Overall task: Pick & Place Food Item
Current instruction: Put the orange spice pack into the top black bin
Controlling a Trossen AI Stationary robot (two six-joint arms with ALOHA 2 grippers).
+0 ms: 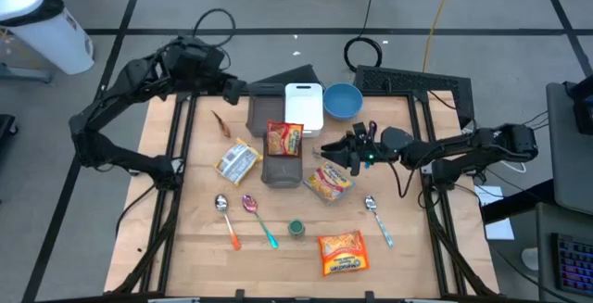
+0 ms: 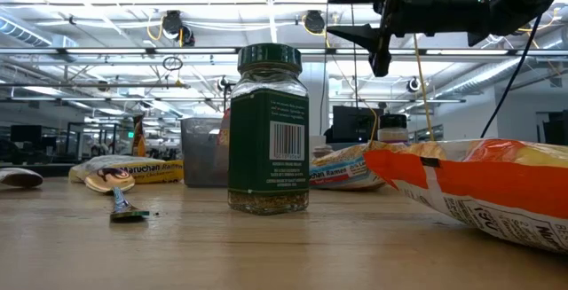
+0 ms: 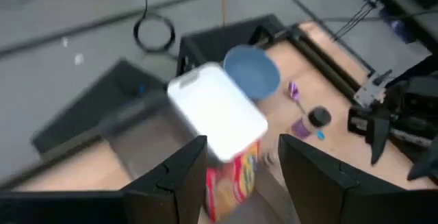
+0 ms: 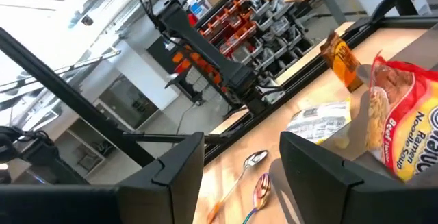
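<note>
A red ramen packet (image 1: 284,140) stands on edge in a grey bin (image 1: 281,170) at mid-table; the left wrist view shows this packet (image 3: 236,179) past my fingers. A second ramen packet (image 1: 329,182) lies flat beside the bin. A pale noodle packet (image 1: 238,160) lies to its left, and an orange snack bag (image 1: 341,252) near the front edge. My left gripper (image 1: 243,88) hangs open above the far left of the table, tipped downward. My right gripper (image 1: 326,151) hovers open over the second packet, pointing left, roughly level. Neither has anything between its fingers.
A white bin, a blue bowl (image 1: 343,101) and another grey bin (image 1: 266,108) sit at the back. A green-lidded spice jar (image 1: 296,228) and three spoons (image 1: 222,206) lie toward the front. A brown item (image 1: 220,122) lies at the left.
</note>
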